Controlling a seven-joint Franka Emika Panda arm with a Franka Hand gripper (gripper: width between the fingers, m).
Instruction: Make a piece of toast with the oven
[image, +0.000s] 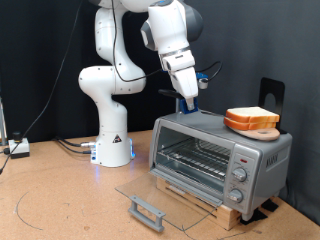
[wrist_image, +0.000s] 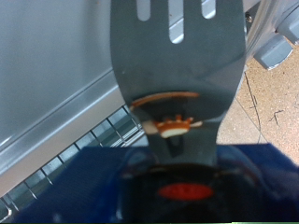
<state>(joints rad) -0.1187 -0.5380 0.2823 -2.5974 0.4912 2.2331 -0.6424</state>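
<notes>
The silver oven stands at the exterior view's right with its glass door folded down flat, grey bar handle in front and wire rack exposed. The piece of toast rests on a wooden board on the oven's roof, stacked on what looks like a second slice. My gripper hangs just above the roof's left end, shut on a dark slotted spatula. In the wrist view the blade points out over the oven's silver top and the rack; its blue grip block and black handle show at the bottom there.
Two knobs line the oven's right front. A black upright object stands behind the toast. The arm's white base sits left of the oven, with cables and a small box at the far left on the brown tabletop.
</notes>
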